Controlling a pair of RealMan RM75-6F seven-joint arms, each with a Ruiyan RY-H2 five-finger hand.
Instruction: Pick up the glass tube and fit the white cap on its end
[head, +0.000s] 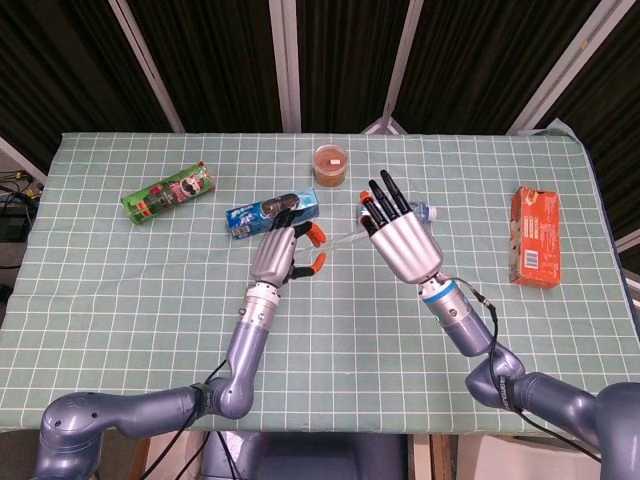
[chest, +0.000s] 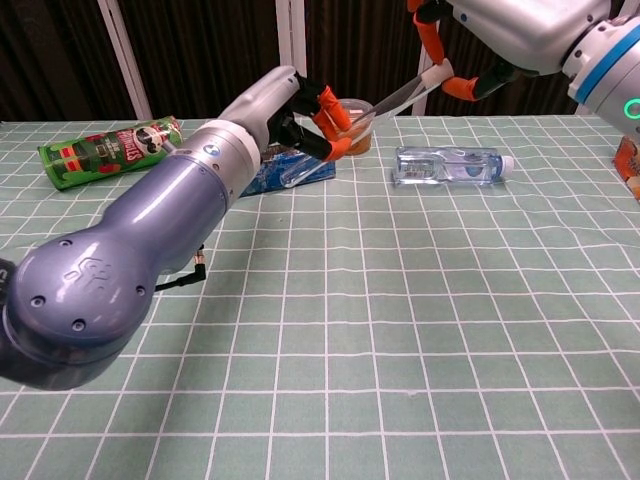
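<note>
R hand (chest: 470, 40) fingers (chest: 432, 45) pinched the upper end of the glass tube (chest: 395, 98), at the white cap (chest: 434, 75); whether the cap was fully seated couldn't be told. In the head view the R hand (head: 402, 240) showed its back, other fingers stretched up and apart. The tube sloped down and to the L, held in the air above the table (chest: 420, 330).

L hand (chest: 290, 105) fingers (chest: 325, 100), orange-tipped, curled round the tube's lower end. Looked like a grip, but contact wasn't clear in either view. In the head view the L hand (head: 281, 251) sat just beside the R one, w/ the thin tube (head: 340, 239) bridging the gap between them.

Outward from the hands, on the green checked cloth:
- Clear water bottle (chest: 447, 166) lay on its side, R of centre, below the R hand in the chest view; mostly hidden behind that hand in the head view.
- Small cup w/ brown contents (head: 331, 163) stood near the far edge; in the chest view the tube crossed in front of it.
- Blue snack pack (head: 271, 213) lay flat just behind the L hand, partly covered by it.
- Green chip can (head: 168, 192) lay on its side, well apart to the L.
- Orange carton (head: 535, 236) lay flat near the R edge, well apart from both hands.
</note>
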